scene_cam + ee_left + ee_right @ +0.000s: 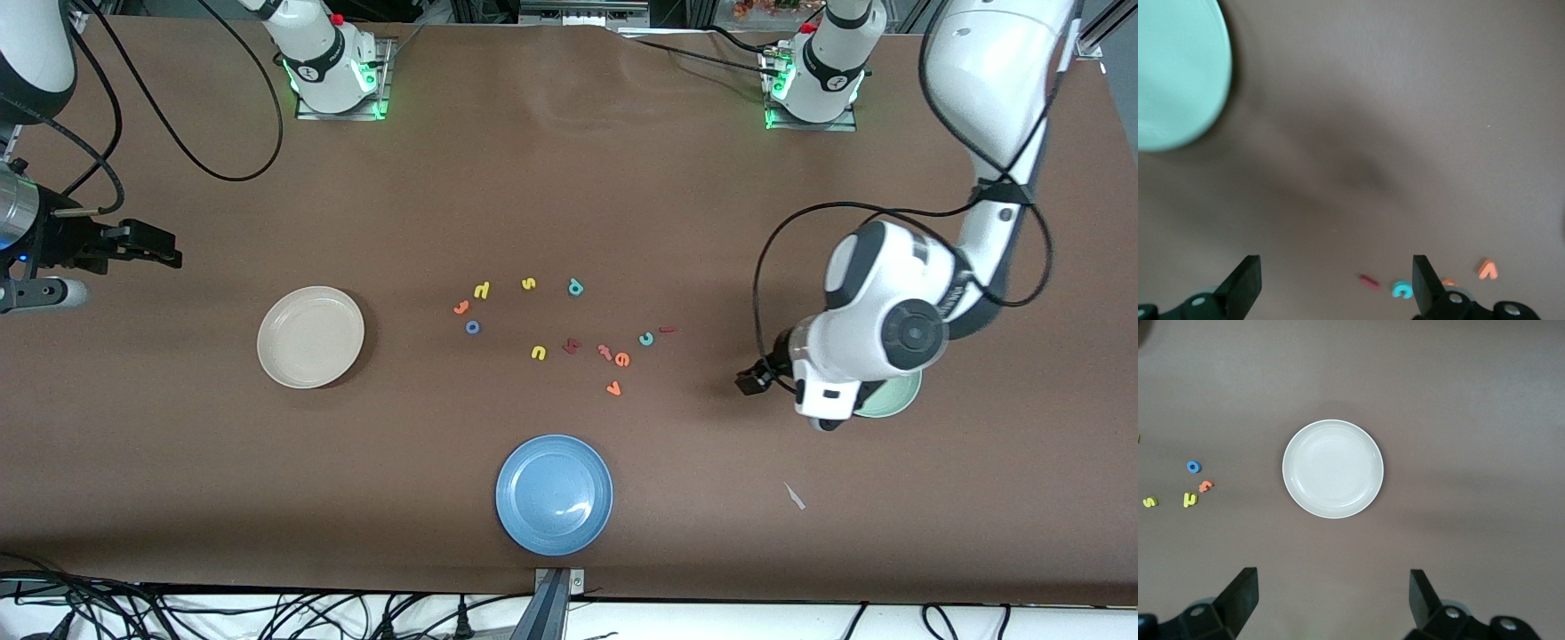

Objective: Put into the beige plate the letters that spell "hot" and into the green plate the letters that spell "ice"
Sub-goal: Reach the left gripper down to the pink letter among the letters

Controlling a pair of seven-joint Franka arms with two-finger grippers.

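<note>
— What is hidden from you?

— My left arm covers most of the green plate. My left gripper and right gripper both stand spread, empty.

— And the letters?

— All on the table, between the beige plate and green one.

On the brown table lie a cream-beige plate, a pale mint-green plate, a blue plate, and foam letters: yellow h, blue o, orange t, dark red i, teal c, orange e.
</note>
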